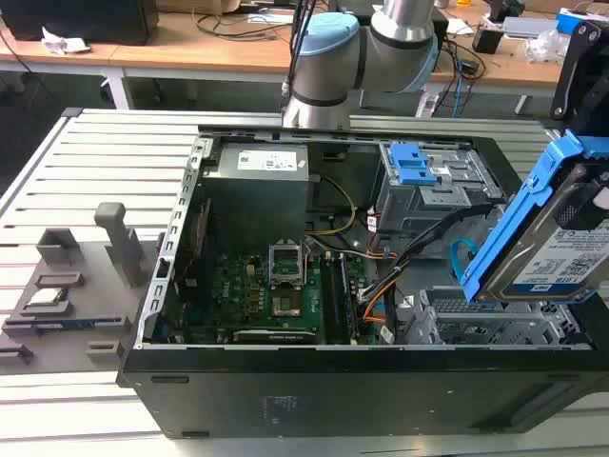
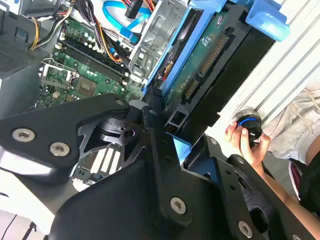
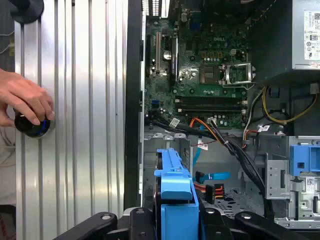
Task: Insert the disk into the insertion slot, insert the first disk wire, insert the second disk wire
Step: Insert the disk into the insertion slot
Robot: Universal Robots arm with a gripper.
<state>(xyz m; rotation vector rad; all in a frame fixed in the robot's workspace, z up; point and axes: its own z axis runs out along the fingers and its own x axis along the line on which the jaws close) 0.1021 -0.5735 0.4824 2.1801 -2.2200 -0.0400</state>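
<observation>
My gripper [image 3: 175, 226], nearest the first wrist view's lens, is clamped on the disk [image 3: 175, 187]. In the exterior view, the motherboard [image 1: 276, 286] lies to the exterior view's left of the slot [image 1: 485, 324], and loose cables [image 1: 419, 252] run beside the slot. The disk hangs tilted above the slot, not yet in. I judge it needs levelling, squaring to the slot's mouth, and clearance from those cables.

We log the arm [image 1: 400, 14] as a smooth silver-grey tube with rounded joint housings and pale blue caps [image 1: 328, 29]. The gripper [image 2: 172, 135] is matte black throughout, built from flat, angular link plates [image 2: 65, 125]. In both wrist views we see round silver screws [image 2: 59, 148] set into those plates.
</observation>
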